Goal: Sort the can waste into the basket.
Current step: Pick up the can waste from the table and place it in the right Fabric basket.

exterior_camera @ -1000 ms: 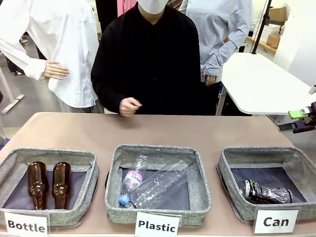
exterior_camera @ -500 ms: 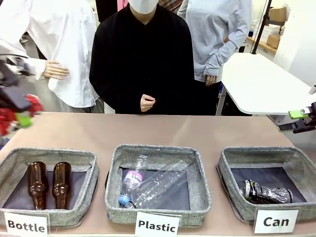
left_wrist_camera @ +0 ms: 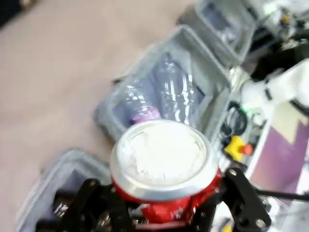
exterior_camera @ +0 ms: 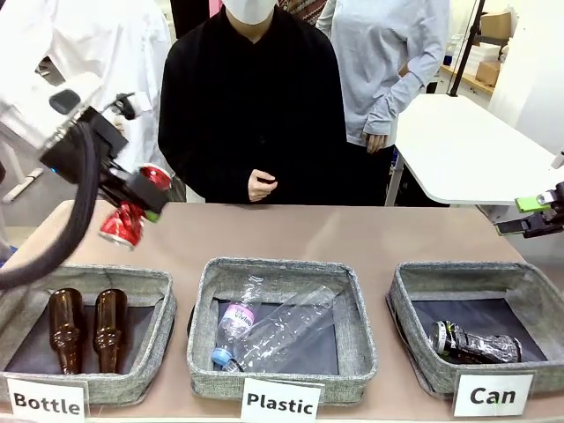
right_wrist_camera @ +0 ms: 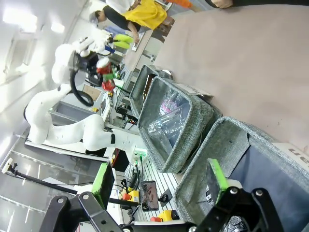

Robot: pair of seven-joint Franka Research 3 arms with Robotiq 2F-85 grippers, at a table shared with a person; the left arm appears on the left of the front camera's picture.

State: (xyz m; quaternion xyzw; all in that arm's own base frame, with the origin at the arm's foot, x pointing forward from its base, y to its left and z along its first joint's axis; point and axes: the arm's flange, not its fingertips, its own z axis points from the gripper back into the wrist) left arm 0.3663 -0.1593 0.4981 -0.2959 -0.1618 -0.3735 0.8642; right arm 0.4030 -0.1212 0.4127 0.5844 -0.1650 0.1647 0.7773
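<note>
My left gripper (exterior_camera: 132, 210) hangs above the table's far left, over the back of the "Bottle" bin, shut on a dented red can (exterior_camera: 130, 214). The left wrist view shows that red can (left_wrist_camera: 164, 166) with its silver end toward the camera, gripped between the black fingers (left_wrist_camera: 86, 200). A dark printed can (exterior_camera: 476, 344) lies in the grey basket (exterior_camera: 414, 282) signed "Can" at the front right. My right gripper (exterior_camera: 536, 216) stands open at the right edge, above and behind that basket. In the right wrist view the right gripper (right_wrist_camera: 159, 186) is open over the basket (right_wrist_camera: 227, 140).
The middle bin (exterior_camera: 207, 308) signed "Plastic" holds clear plastic bottles (exterior_camera: 282, 326). The left bin (exterior_camera: 163, 304) signed "Bottle" holds two brown bottles (exterior_camera: 86, 328). A person in black stands at the far side, one hand (exterior_camera: 261, 185) held at the waist. Bare tabletop (exterior_camera: 352, 233) lies behind the bins.
My left arm has swung in from the left edge with the red can and now hangs lower and farther right. The person's hand has drawn back from the table. The right gripper has not moved.
</note>
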